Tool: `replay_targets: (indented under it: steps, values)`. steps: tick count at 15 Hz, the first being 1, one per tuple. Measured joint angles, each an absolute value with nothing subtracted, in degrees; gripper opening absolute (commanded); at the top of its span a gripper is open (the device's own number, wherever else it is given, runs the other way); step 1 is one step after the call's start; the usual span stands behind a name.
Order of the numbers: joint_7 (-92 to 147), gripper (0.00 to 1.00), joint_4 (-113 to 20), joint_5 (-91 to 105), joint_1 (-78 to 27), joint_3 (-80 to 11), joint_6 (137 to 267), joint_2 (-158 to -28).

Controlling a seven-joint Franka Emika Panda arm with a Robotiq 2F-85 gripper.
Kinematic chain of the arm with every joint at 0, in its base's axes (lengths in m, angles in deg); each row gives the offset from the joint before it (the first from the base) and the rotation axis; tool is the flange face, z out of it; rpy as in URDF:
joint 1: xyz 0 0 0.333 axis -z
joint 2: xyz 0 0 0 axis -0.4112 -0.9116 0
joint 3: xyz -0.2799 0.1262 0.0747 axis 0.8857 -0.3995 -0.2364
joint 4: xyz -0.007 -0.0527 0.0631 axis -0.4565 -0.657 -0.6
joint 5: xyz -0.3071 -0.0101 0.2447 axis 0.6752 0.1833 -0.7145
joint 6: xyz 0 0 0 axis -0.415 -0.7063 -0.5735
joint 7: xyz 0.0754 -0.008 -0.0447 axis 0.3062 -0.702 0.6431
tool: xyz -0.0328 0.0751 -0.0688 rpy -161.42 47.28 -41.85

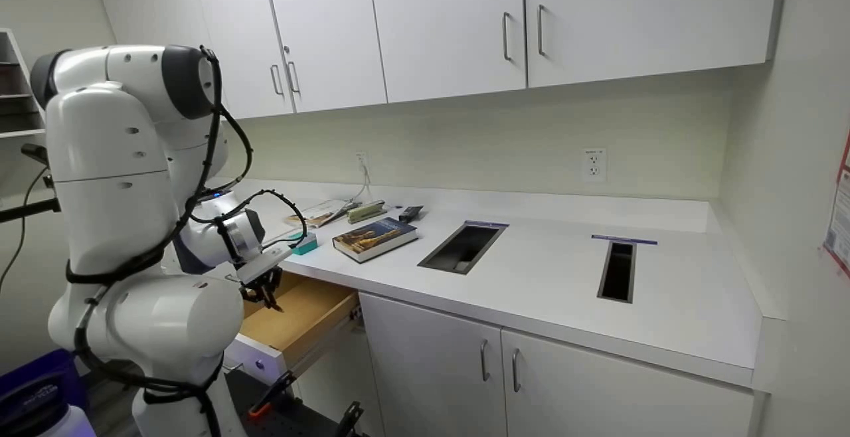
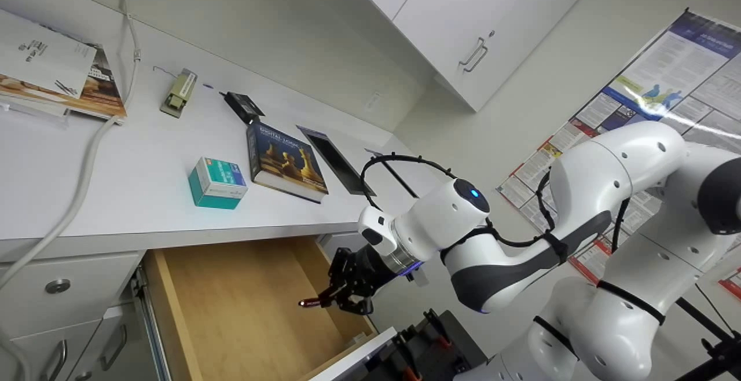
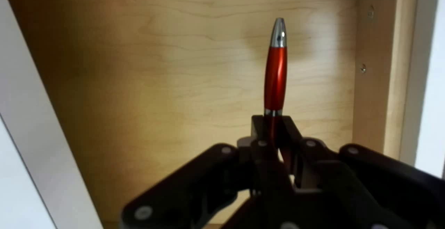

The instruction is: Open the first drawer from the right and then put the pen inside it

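White table [image 2: 145,213] in an exterior view: from the left, a teal-and-white box [image 2: 217,183]; at its six o'clock, the pulled-out drawer [image 2: 243,311]; then a red pen [image 2: 311,302] — pointing to nine o'clock over the drawer floor — pinched in the tool [image 2: 327,299].

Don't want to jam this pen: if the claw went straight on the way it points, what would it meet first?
Most likely the wooden drawer bottom; the red pen sticks out past the claw and would probably touch it first. The gap below is hard to judge.
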State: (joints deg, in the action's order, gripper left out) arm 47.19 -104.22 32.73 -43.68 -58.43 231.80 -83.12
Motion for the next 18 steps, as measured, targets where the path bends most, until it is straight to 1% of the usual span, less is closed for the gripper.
replay_targets:
  steps: [3, 7, 13, 14, 15, 18]
  values:
    - [43.07, 0.03, -103.34, 39.54, -43.7, -54.5, 235.93, -86.93]
    - [40.73, 0.03, -98.0, 44.31, -45.01, -50.75, 236.24, -94.55]
    - [40.73, 0.03, -88.42, 44.54, -48.02, -49.82, 236.22, -106.68]
    - [40.73, 0.38, -87.32, 44.54, -48.4, -49.81, 236.2, -108.14]
    - [40.73, 0.39, -86.35, 44.54, -48.76, -49.79, 236.17, -109.38]
    - [40.68, 0.59, -84.76, 44.52, -49.59, -49.66, 235.81, -110.38]
